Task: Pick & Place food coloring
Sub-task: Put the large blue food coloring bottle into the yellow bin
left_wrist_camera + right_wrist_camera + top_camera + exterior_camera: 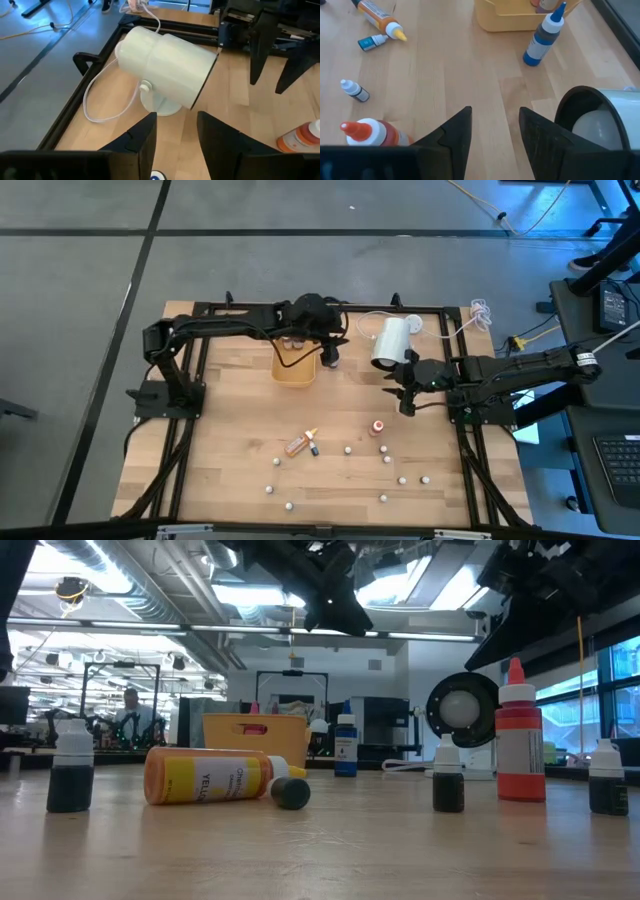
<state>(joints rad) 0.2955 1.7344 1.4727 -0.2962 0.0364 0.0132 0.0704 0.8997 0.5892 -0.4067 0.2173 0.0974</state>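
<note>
The food coloring bottles stand and lie scattered on the near half of the wooden table. An orange bottle (297, 445) (210, 777) lies on its side, a red one (377, 427) (518, 740) stands upright, and several tiny white-capped ones (348, 449) (447, 780) stand around them. A blue bottle (542, 40) (345, 745) stands beside the orange tray (295, 367). My left gripper (330, 352) (175, 117) hangs open above the blue bottle, whose cap (157, 176) shows between its fingers. My right gripper (405, 390) (495, 110) is open over bare wood, near the white cylinder.
A large white cylinder lamp (390, 340) (165, 65) with a white cord stands just behind the right gripper at the far side. The orange tray (520, 17) holds a few bottles. A black frame (460, 380) borders the table. Bare wood lies between the tray and the scattered bottles.
</note>
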